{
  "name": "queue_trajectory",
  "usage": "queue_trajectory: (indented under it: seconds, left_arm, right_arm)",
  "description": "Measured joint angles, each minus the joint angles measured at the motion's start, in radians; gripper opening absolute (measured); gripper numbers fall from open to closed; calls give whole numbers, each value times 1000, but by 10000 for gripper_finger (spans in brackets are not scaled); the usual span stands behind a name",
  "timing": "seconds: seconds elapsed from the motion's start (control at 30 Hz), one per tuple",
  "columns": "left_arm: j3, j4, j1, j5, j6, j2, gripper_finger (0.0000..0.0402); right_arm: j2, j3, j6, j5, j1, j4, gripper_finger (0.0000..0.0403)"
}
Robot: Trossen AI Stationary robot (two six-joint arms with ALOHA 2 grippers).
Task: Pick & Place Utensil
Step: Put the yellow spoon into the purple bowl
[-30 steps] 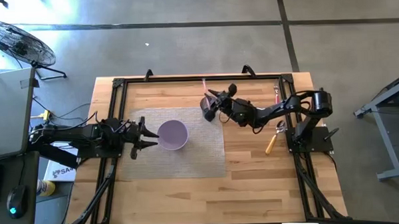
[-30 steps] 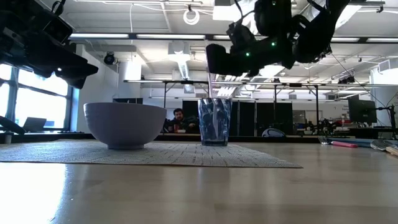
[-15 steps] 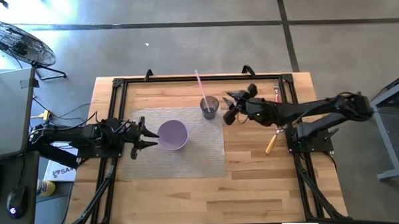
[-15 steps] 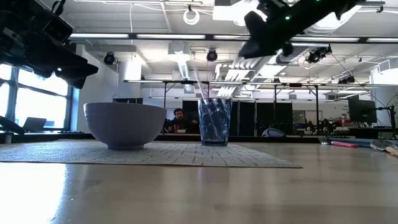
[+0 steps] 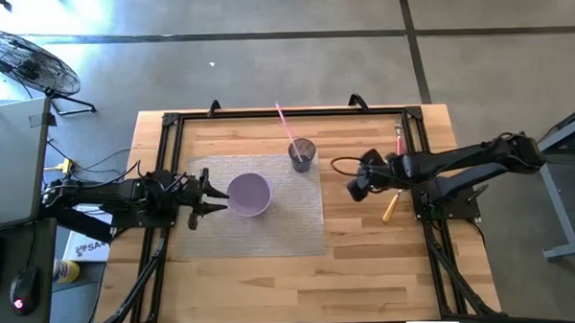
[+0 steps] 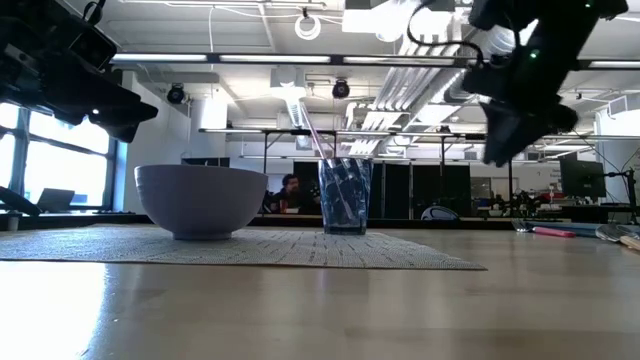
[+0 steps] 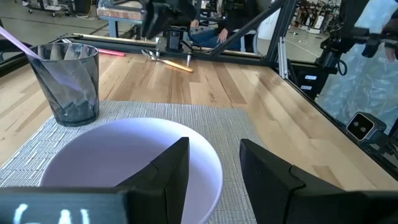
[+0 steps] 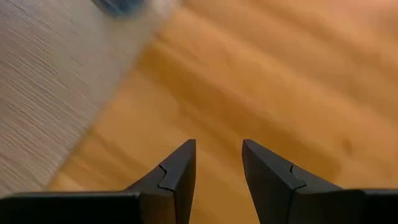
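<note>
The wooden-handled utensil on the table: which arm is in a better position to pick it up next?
Probably the right. The right gripper is open, empty and near the wooden-handled utensil. The left gripper hovers at the bowl, across the table.

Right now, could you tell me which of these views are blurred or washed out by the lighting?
Right wrist view: smeared by motion; the mat and wood are streaked, only the right gripper is crisp. Low view: backlit by ceiling lights, so the bowl and glass look dim. High view: evenly lit and sharp. Left wrist view: sharp.
</note>
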State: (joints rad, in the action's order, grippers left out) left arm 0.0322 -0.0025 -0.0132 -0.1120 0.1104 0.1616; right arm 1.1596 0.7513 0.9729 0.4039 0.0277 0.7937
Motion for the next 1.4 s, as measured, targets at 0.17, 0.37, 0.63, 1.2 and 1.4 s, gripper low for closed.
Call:
queue_trajectory:
  seconds: [0.17,0.37,0.63,1.2,1.4]
  left_arm:
    - [0,0,0,0,0,0,140]
    - [0,0,0,0,0,0,140]
    - [0,0,0,0,0,0,140]
    - [0,0,0,0,0,0,140]
    - [0,0,0,0,0,0,140]
  right_arm:
    - [7,-1,171,-140,15,135,124]
    - [31,-1,335,-213,42,137,124]
    - [165,-1,460,-362,59,161,124]
    - [295,-1,504,-517,51,269,124]
    - [295,-1,553,-497,77,272,124]
